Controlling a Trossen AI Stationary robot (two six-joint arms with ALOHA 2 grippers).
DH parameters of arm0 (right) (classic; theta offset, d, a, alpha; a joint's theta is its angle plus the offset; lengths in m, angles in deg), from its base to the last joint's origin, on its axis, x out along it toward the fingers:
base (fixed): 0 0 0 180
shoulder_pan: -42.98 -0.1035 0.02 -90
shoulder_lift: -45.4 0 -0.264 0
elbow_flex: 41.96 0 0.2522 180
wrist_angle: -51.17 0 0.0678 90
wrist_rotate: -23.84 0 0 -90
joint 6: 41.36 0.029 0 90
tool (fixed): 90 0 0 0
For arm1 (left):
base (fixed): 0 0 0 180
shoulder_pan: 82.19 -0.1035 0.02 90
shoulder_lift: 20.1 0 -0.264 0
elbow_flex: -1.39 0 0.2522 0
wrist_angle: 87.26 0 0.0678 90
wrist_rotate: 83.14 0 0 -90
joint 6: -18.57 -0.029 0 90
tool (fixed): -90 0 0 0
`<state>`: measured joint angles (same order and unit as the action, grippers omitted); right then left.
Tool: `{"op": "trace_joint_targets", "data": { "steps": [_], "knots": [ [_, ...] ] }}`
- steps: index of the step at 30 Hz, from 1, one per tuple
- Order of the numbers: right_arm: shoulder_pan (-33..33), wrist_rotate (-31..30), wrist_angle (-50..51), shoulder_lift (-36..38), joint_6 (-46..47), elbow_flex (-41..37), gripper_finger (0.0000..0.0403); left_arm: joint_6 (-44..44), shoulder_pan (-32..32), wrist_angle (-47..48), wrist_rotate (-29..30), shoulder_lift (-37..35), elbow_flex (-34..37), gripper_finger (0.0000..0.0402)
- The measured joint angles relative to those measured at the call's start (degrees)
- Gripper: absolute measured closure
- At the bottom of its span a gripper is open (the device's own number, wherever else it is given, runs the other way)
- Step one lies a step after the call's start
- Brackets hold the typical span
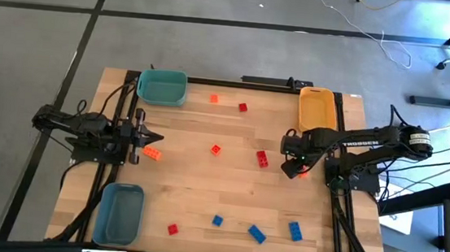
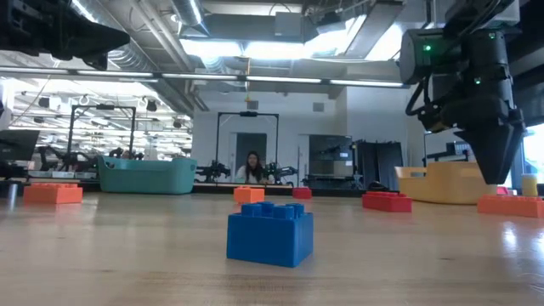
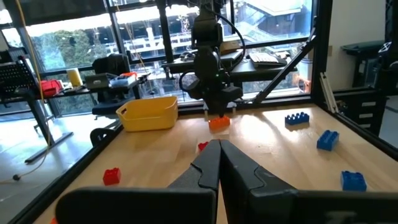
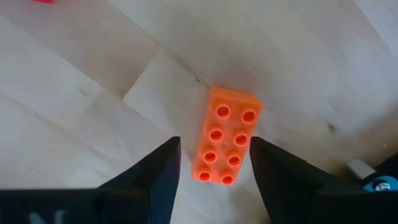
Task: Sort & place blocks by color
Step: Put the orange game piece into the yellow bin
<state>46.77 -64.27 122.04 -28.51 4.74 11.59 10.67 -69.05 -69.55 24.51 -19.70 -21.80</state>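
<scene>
High view: three blue blocks (image 1: 256, 234).

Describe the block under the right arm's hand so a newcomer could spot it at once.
Start at the yellow-orange bin at the table's far right corner. Just in front of it the right hand points down, open, its fingers straddling an orange block. It has eight studs and lies flat; the nearby red blocks lie in the open.

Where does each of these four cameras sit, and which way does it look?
High: overhead, looking straight down; both arms, table.
Low: table height, looking across; right hand above an orange block.
Left wrist: on the left arm, facing across; its shut hand.
Right wrist: looking down; open fingers straddle that same orange block.
</scene>
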Motion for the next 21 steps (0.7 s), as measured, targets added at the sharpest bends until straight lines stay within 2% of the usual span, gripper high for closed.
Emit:
{"op": "trace_joint_targets", "data": {
  "steps": [6,15,19,21],
  "knots": [
    [0.0,-0.9,0.4,0.0,0.0,0.0,0.0208,0.0,0.0,0.0,0.3,0.0,0.0,0.0401],
    [0.0,-1.3,0.4,0.0,0.2,0.0,0.0208,0.3,0.0,0.3,4.0,1.4,-0.2,0.0401],
    [0.0,-1.3,0.4,0.0,0.4,0.0,0.0208,-0.3,0.0,2.6,4.7,5.0,-4.8,0.0401],
    [0.0,-1.3,0.4,0.0,0.6,0.0,0.0208,-0.1,0.0,6.8,5.5,7.7,-8.7,0.0401]
  ]
}}
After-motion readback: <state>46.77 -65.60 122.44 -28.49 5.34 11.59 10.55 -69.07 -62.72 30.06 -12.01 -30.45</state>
